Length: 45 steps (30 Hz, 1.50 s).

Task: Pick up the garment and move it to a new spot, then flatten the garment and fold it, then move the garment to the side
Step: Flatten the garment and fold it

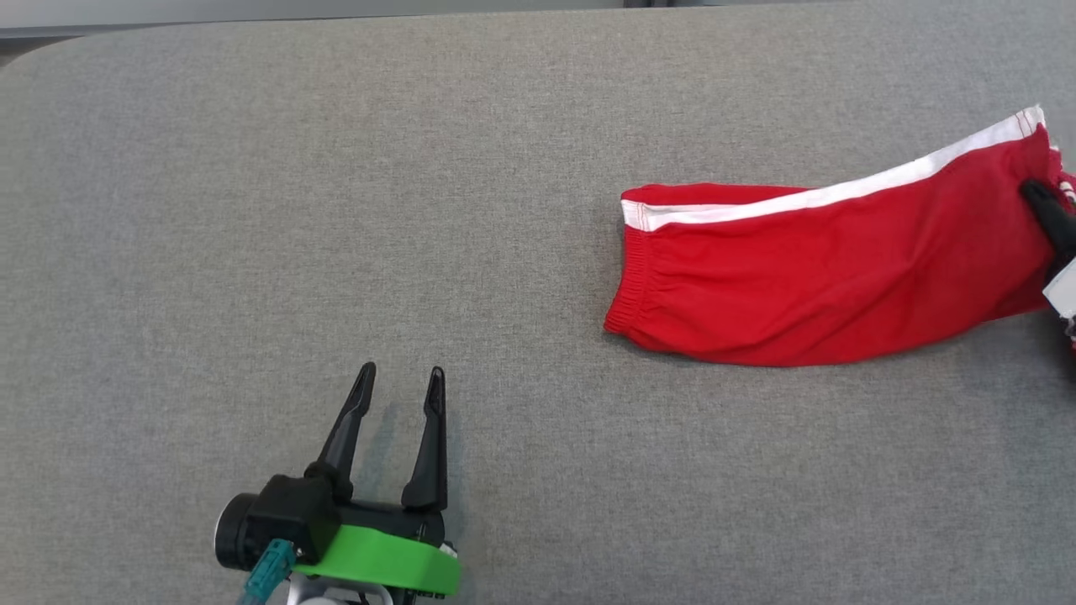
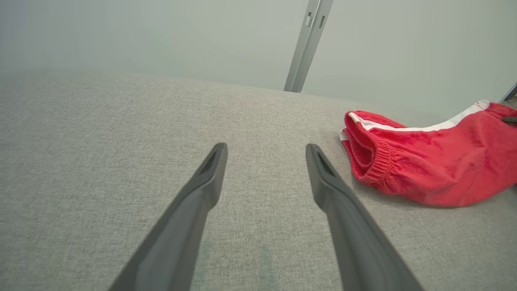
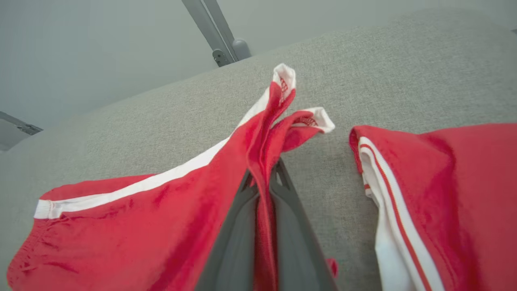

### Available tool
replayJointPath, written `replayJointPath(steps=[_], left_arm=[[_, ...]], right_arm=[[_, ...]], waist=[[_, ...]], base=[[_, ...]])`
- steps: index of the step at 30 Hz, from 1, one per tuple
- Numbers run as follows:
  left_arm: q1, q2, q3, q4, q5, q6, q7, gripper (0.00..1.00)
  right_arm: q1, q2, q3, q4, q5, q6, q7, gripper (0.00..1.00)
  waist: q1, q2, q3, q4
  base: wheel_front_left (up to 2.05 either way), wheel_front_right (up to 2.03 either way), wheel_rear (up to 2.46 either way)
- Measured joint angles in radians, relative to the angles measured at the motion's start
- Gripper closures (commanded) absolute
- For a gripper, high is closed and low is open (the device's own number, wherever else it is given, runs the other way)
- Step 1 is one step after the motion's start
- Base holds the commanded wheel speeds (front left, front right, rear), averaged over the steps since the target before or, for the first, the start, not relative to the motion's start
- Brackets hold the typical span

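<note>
Garment lengthwise left-right — waistband leftward

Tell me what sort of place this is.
Probably a robot test room or lab, not a home: a broad table covered in grey fabric, plain pale walls with a bare metal post behind it, and one red garment laid out as the work piece.

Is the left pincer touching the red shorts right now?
No, the left pincer stands open over the grey table, well apart from the red shorts.
</note>
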Motion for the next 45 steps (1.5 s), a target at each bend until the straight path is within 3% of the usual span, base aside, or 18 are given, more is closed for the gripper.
replayJointPath(steps=[5,10,19,28,29,30,34,37,41,45], left_arm=[[0.019,0.0,-0.006,0.003,-0.016,0.013,0.0,0.0],[0.019,0.0,-0.025,-0.004,-0.029,0.023,0.0,0.0],[-0.015,0.0,-0.049,0.006,-0.046,0.035,0.0,0.0],[-0.02,0.0,-0.048,0.019,-0.058,0.041,0.0,0.0],[-0.019,0.0,-0.046,0.019,-0.059,0.041,0.0,0.0],[-0.019,0.0,-0.042,0.019,-0.059,0.041,0.0,0.0],[-0.015,0.0,-0.029,0.026,-0.057,0.042,0.0,0.0],[0.002,0.0,-0.007,0.031,-0.054,0.038,0.0,0.0],[0.043,0.0,0.043,0.032,-0.036,0.03,0.0,0.0],[0.085,0.0,0.088,0.027,-0.026,0.022,0.0,0.0]], right_arm=[[0.013,0.035,0.01,-0.145,-0.022,0.0,0.023,1.0],[0.017,0.165,0.031,-0.253,-0.076,0.0,0.095,1.0],[0.009,0.444,0.09,-0.225,-0.246,0.0,0.166,1.0],[0.001,0.553,0.061,-0.173,-0.326,0.0,0.167,1.0],[0.002,0.558,0.06,-0.17,-0.33,0.0,0.169,0.71],[0.002,0.56,0.061,-0.171,-0.334,0.0,0.169,0.0],[0.023,0.548,0.076,-0.212,-0.362,0.0,0.138,0.0],[0.084,0.49,0.098,-0.293,-0.387,0.0,0.066,0.0],[0.207,0.381,0.067,-0.392,-0.467,0.0,-0.109,0.0],[0.34,0.297,-0.007,-0.397,-0.548,0.001,-0.294,0.0]], waist=[[0.0,0.0,-0.019,0.017],[0.0,0.0,-0.016,0.035],[0.0,-0.0001,0.036,0.081],[0.0,0.0,0.051,0.123],[0.0,0.0,0.049,0.122],[0.0,0.0,0.047,0.119],[0.0,0.0,0.033,0.104],[0.0,0.0,0.009,0.093],[0.0,-0.0001,-0.035,0.071],[0.0,0.0,-0.085,0.041]], base=[[0.0,0.0,0.0],[0.0,0.0,0.0],[0.0,0.0,0.0],[0.0,0.0,0.0],[0.0,0.0,0.0],[0.0,0.0,0.0],[0.0,0.0,0.0],[0.0,0.0,0.0],[0.0,0.0,0.0],[0.0,0.0,0.0]])
